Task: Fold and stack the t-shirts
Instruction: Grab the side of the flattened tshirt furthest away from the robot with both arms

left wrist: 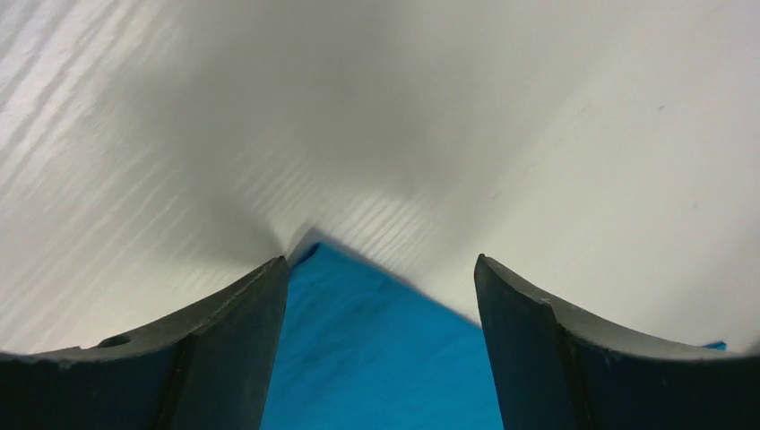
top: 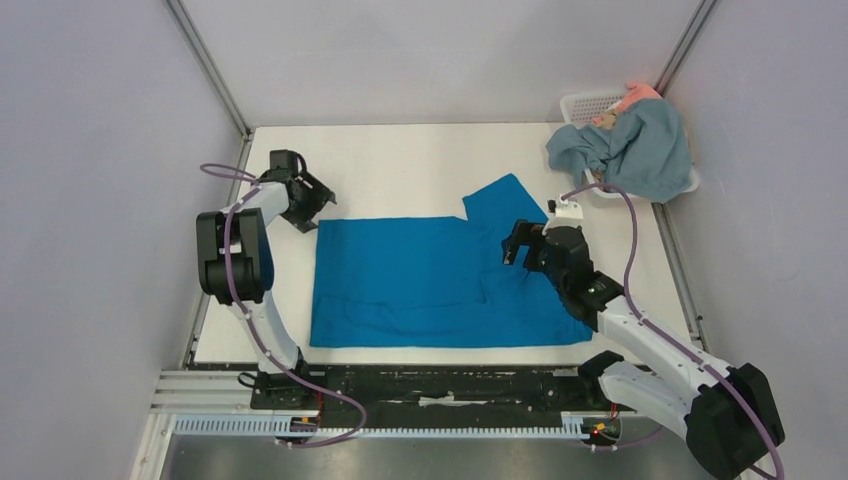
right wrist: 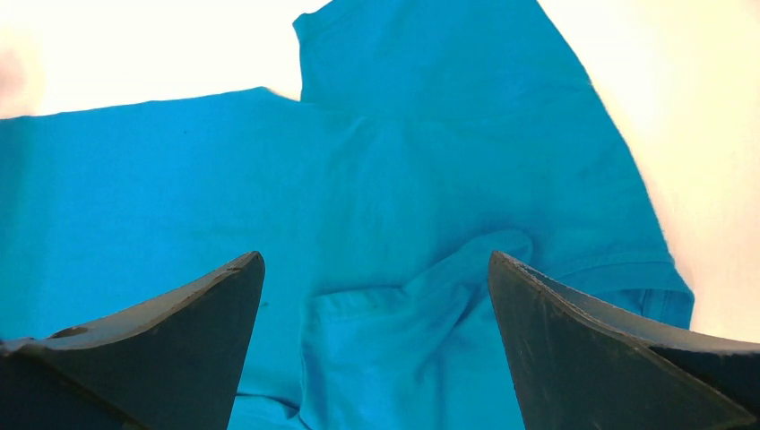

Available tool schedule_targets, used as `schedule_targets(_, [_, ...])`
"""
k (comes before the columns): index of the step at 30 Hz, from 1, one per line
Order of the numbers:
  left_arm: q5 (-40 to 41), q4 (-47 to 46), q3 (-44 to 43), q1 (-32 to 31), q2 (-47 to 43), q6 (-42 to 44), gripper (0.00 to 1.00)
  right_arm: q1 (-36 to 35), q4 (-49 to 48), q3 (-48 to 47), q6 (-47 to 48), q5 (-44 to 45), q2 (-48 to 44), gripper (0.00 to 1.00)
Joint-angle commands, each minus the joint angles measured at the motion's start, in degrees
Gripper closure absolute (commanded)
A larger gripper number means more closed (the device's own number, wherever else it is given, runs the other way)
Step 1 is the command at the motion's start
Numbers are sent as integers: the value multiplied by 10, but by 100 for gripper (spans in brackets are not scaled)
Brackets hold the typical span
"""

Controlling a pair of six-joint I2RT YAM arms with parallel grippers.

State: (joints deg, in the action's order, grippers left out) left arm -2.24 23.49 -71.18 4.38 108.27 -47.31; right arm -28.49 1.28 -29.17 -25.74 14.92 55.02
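Observation:
The bright cobalt-blue t-shirt (top: 420,280) lies spread flat on the white table, one sleeve pointing to the far right. My left gripper (top: 312,205) is open and empty at the shirt's far left corner; that corner (left wrist: 376,349) shows between its fingers. My right gripper (top: 522,246) is open and empty above the shirt's right part, over a folded-in sleeve and a ridge of cloth (right wrist: 421,313). The grey-blue t-shirt (top: 640,150) hangs over the basket at the back right, with salmon-pink cloth (top: 640,96) behind it.
A white lattice basket (top: 585,104) stands at the table's (top: 400,160) back right corner under the grey-blue shirt. Grey walls and metal posts close in the left, back and right. A black rail runs along the near edge.

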Motion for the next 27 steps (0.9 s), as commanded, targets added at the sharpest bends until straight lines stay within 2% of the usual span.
schedule_targets(1, [-56,-5,-25,-3,41,39,20,10,-38,-14,16,10,7,2])
schedule_targets(7, [-66,-12,6,-3,38,49,25,19,-53,-11,17,-5,15,2])
schedule_targets(13, [-85,-3,-2,-5,59,61,54,23,-66,-16,22,-18,43,2])
schedule_targets(16, [-54,22,-9,-13,59,70,60,26,-65,-32,36,-5,67,2])
schedule_targets(17, [-42,36,-13,-15,59,74,66,27,-65,-38,42,0,74,2])
schedule_targets(20, [-7,68,-26,-23,62,83,94,29,-66,-59,55,16,98,2])
schedule_targets(21, [-3,72,-28,-23,63,84,98,30,-69,-68,65,18,110,2])
schedule_targets(27, [-16,64,-27,-26,60,100,98,43,-41,-197,122,48,242,2])
